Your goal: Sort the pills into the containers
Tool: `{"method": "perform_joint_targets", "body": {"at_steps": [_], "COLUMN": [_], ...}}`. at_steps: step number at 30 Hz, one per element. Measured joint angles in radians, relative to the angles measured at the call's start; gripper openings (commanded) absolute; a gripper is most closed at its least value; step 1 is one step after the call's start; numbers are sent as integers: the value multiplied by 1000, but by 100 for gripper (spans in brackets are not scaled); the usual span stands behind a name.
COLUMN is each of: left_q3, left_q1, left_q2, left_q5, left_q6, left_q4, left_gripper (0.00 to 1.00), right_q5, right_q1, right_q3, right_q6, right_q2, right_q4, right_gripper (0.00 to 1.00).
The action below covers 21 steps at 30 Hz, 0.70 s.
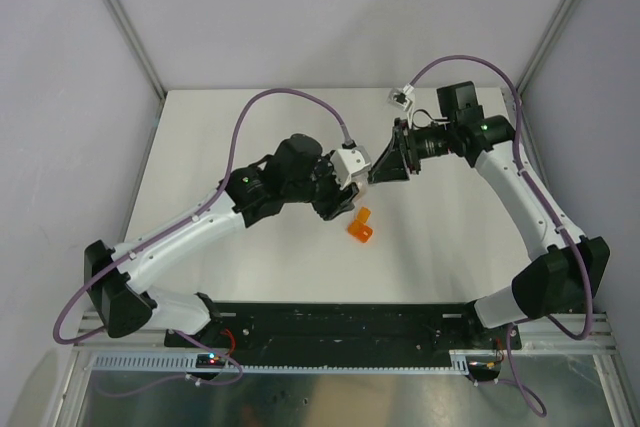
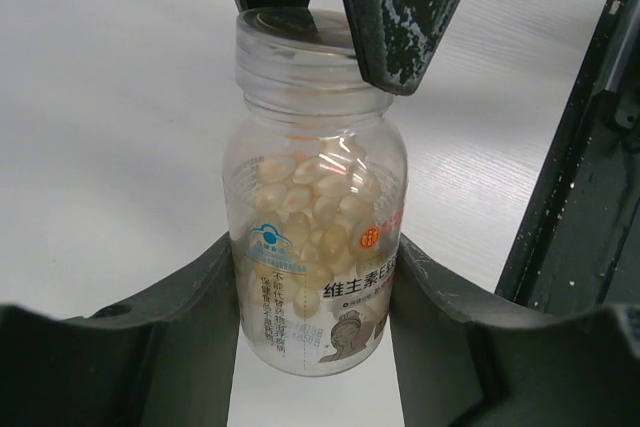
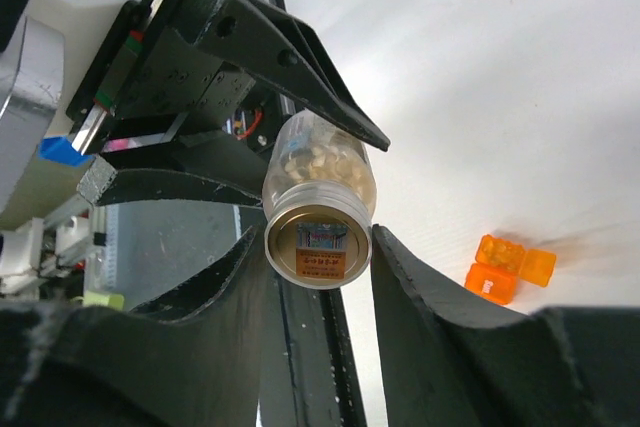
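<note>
Torque should come from the right gripper [image 3: 320, 245], clamped on the tan cap [image 3: 318, 255] of the vial [image 2: 315, 137], while the left gripper [image 2: 312, 282] squeezes the body steady (pills [image 2: 312, 197] inside; orange box [image 1: 361, 226] on the table [image 1: 440, 257] nearby).

A white table [image 1: 430, 247] sits inside grey walls [image 1: 50, 97] (metal posts [image 1: 120, 19] at the corners).

Cream pills [image 2: 305, 197], clear vial [image 2: 258, 132], bright orange box [image 3: 500, 269].
</note>
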Motion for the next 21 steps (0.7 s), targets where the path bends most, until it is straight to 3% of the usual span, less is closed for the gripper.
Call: {"method": "perform_joint_targets", "body": {"at_steps": [14,21], "left_q3": [0,0], "left_q1": [-66,-114], "left_q2": [8,34], "left_q5": [-221,-384], "left_q6": [6,16], "left_q4": [22,7], "left_gripper": [0,0], "right_q5": [-112,-103], "right_q1": [-37,-32], "right_q3": [-10,-10], "right_q6": [203,264], "right_q2": [97,142], "right_q4": [91,95], "right_gripper": [5,18]}}
